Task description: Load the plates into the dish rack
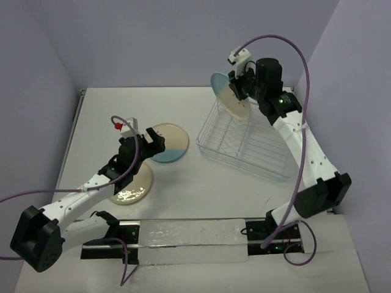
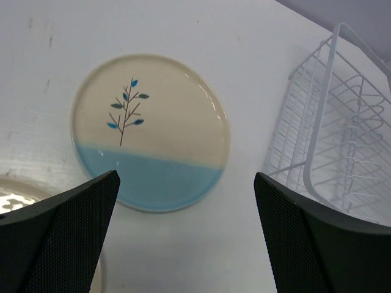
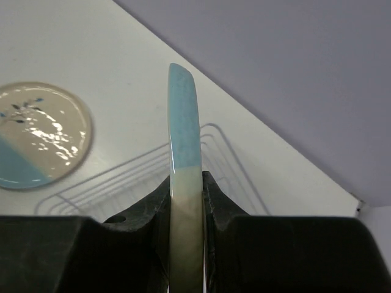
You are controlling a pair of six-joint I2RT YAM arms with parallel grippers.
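Observation:
My right gripper (image 1: 240, 85) is shut on the rim of a cream and light-blue plate (image 1: 231, 97) and holds it on edge above the far end of the wire dish rack (image 1: 211, 125). In the right wrist view this plate (image 3: 184, 122) stands edge-on between the pads. A second cream and blue plate (image 1: 168, 143) with a dark sprig lies flat on the table left of the rack. My left gripper (image 1: 153, 139) hovers open over its left edge. In the left wrist view the sprig plate (image 2: 153, 131) lies just beyond the open fingers (image 2: 79, 207). A plain cream plate (image 1: 131, 186) lies under the left arm.
The rack (image 2: 319, 116) stands to the right of the sprig plate, with a strip of bare table between them. Walls close in the table at the back and on both sides. A clear sheet (image 1: 189, 241) lies along the near edge between the arm bases.

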